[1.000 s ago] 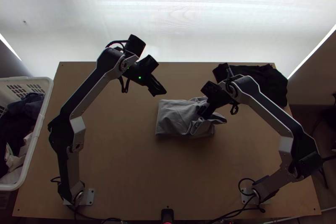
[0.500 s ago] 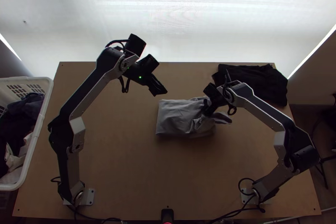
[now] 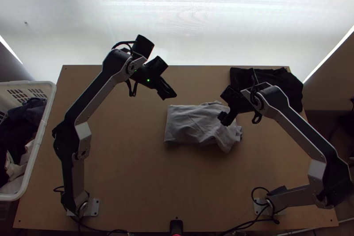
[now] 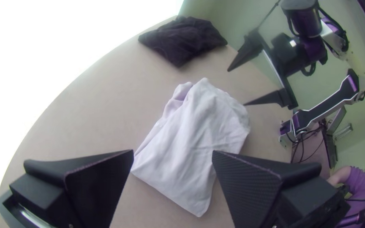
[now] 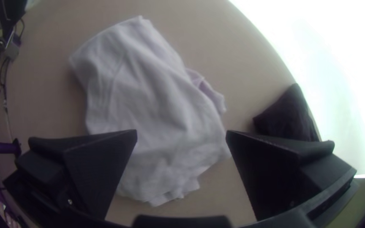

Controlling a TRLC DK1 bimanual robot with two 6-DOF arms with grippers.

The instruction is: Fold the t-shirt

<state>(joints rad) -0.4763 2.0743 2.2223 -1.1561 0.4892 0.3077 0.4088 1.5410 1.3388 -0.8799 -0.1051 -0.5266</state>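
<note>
The light grey t-shirt (image 3: 190,123) lies in a folded bundle mid-table, its left end flat and its right end rumpled. Up and left of it in the top view, my left gripper (image 3: 170,96) hangs over the table. In the left wrist view my left gripper (image 4: 173,154) is open, with the shirt (image 4: 191,143) beyond its fingers. My right gripper (image 3: 224,118) is above the shirt's right part. The right wrist view has my right gripper (image 5: 181,133) open over the shirt (image 5: 148,97), holding nothing.
A black cloth (image 3: 270,85) lies bunched at the table's far right corner. A white basket (image 3: 42,134) of clothes stands off the table's left edge. In the left wrist view, a person's purple sleeve (image 4: 360,183) shows at the right edge.
My right gripper has let go of the shirt and drawn up and back to the right. The shirt's right end has dropped and spread toward the near side. The left arm has hardly moved.
</note>
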